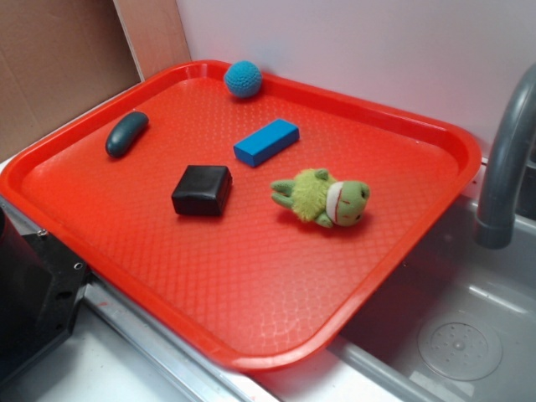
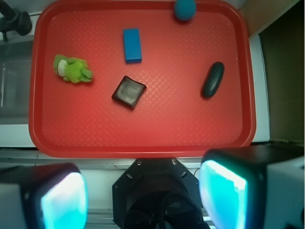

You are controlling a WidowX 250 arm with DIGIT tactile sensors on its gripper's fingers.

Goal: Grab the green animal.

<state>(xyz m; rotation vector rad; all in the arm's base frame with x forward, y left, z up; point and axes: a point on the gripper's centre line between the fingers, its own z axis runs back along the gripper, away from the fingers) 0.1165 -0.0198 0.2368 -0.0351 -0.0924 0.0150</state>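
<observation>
The green animal (image 1: pixel 322 198) is a small fuzzy yellow-green plush with a smoother green head and a white-and-red mouth. It lies on its side on the red tray (image 1: pixel 251 318), right of centre. In the wrist view the green animal (image 2: pixel 72 69) lies at the tray's left side. My gripper (image 2: pixel 143 195) hangs high above the tray's near edge, far from the toy. It is open, its two pads wide apart with nothing between them. The exterior view does not show the gripper's fingers.
On the tray (image 2: pixel 143 143) also lie a blue block (image 1: pixel 266 141), a black square box (image 1: pixel 202 190), a dark teal oval (image 1: pixel 126 134) and a blue knitted ball (image 1: pixel 243 79). A grey faucet (image 1: pixel 507 159) and sink (image 1: pixel 456 335) stand to the right. The robot's black base (image 1: pixel 33 293) sits at front left.
</observation>
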